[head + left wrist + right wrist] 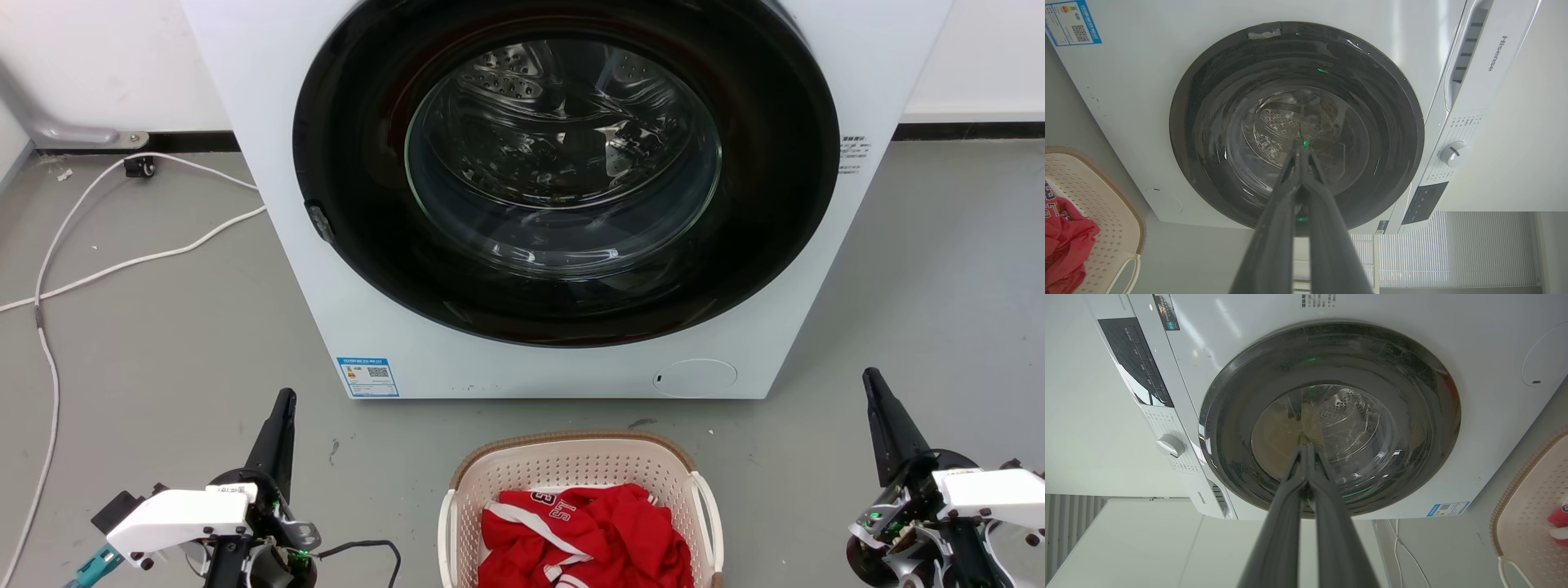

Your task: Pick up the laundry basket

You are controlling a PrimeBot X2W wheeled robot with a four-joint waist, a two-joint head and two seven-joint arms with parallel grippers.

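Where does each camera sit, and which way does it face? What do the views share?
Head view: on the head, facing forward and down at the washer and basket; left gripper lower left, right gripper lower right.
Left wrist view: on the left wrist, facing along its shut fingers to the washer; basket at the left edge.
Right wrist view: on the right wrist, facing along its shut fingers to the washer; basket at the right edge.
Shared: all three show the washer and the basket.

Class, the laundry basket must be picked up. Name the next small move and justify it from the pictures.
Likely open the left gripper and right gripper and bring them inward to the side handles: both are shut, empty, and flank the laundry basket without touching it.
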